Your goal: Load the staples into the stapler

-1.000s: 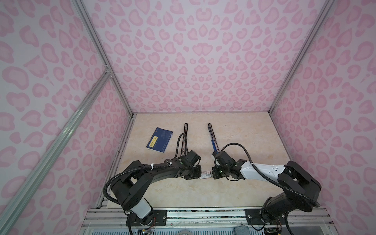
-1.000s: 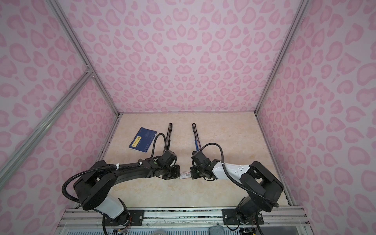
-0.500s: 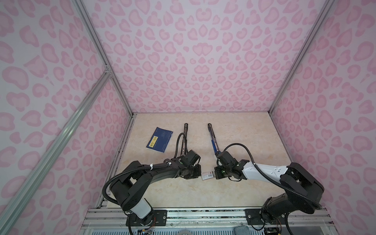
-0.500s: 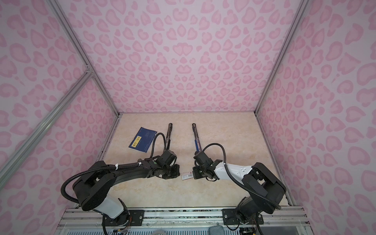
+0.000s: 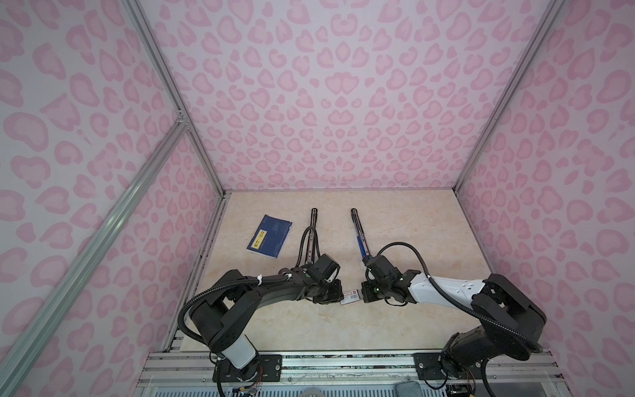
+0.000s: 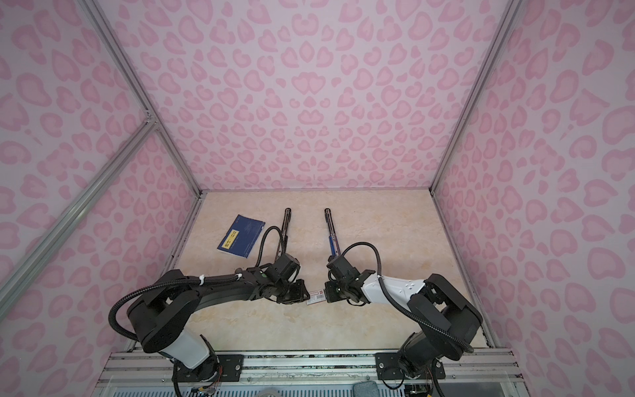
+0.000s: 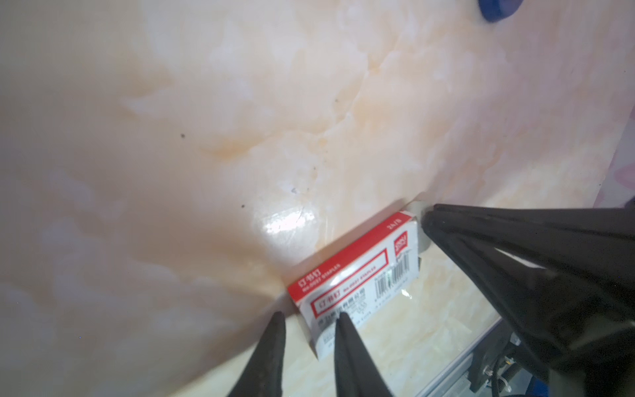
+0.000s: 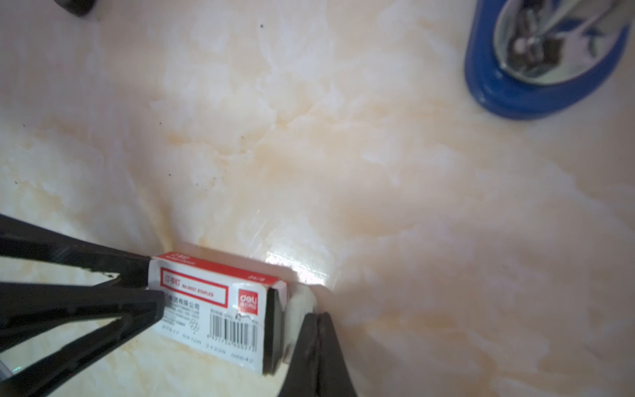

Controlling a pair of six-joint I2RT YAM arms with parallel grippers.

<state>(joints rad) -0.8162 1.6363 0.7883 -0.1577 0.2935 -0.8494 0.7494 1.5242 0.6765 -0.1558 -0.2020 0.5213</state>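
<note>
L end effector (image 7: pixel 309 319) ajar at staple box (image 7: pixel 354 278); R end effector (image 8: pixel 314 318) clamped tight on flap (image 8: pixel 299 304).

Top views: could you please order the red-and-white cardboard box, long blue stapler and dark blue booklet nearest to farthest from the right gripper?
1. Red-and-white cardboard box, flap in the right gripper.
2. Long blue stapler, just beyond.
3. Dark blue booklet, far left.

Bright, even light; glare on the tabletop (image 7: pixel 281 220); wrist views soft.
</note>
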